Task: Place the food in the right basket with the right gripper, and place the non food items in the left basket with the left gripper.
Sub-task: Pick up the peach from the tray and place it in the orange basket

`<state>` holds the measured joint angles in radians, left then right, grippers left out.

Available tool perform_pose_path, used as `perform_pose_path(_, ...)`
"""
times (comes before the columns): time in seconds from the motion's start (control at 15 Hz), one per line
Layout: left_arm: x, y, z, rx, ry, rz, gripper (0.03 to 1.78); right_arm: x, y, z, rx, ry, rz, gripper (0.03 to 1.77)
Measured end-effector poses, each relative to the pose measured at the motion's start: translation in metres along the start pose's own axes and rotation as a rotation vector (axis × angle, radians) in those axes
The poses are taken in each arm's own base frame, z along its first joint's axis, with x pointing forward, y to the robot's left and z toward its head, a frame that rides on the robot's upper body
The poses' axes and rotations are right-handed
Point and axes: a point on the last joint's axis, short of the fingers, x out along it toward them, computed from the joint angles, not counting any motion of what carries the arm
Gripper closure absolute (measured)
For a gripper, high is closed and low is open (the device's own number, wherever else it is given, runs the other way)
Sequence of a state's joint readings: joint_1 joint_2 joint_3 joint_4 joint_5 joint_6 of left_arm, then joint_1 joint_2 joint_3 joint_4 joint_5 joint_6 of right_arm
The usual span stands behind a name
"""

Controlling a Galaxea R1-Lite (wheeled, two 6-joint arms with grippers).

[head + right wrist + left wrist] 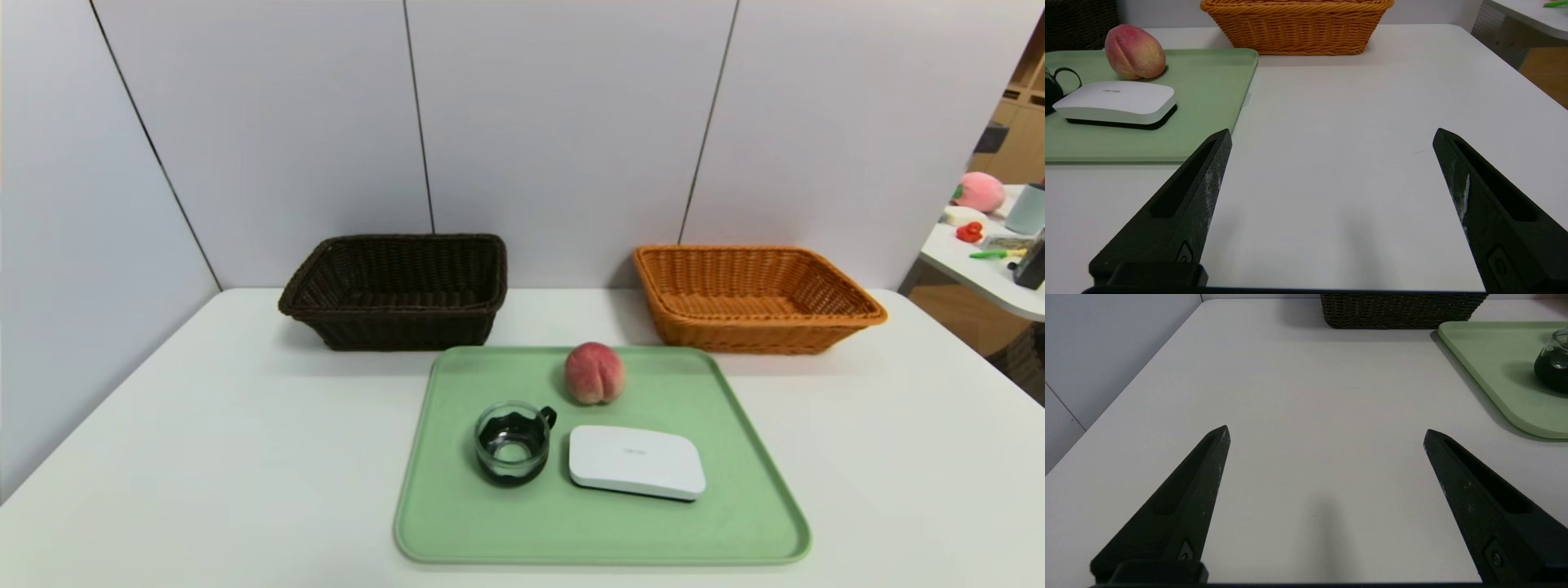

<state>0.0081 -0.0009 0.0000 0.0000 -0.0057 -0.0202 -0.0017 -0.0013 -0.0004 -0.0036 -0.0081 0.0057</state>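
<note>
**White table with a tray and two baskets**

A white table (204, 425) is seen set against grey wall panels. A green tray (735, 523) is laid flat near its front edge. Behind the tray, a dark brown basket (396, 290) is placed toward the left and an orange basket (751, 298) toward the right, well apart.

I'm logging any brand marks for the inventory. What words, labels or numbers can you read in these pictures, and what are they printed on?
White device: a small grey mark on its top, seen in the head and right wrist views, too small to read.
Peach, glass cup, green tray, dark brown basket and orange basket: no text visible.
Left gripper and right gripper: no text visible.
</note>
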Motion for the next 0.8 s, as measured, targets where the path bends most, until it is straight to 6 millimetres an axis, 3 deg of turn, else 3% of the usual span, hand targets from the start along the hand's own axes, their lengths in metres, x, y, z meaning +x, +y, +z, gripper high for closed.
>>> perform_pose_path(0.4, -0.001, 0.0, 0.003, -0.002, -0.01, -0.006, 0.12, -0.002, 0.0, 0.007, -0.001, -0.011, -0.004, 0.1)
perform_pose_path(0.53, -0.007, -0.001, 0.019, -0.017, -0.049, -0.034, 0.12, -0.013, 0.0, 0.032, -0.004, -0.022, 0.009, 0.1)
perform_pose_path(0.8, -0.022, -0.003, 0.07, -0.019, -0.081, -0.086, 0.12, -0.036, 0.002, 0.101, -0.055, 0.018, 0.072, 0.1)
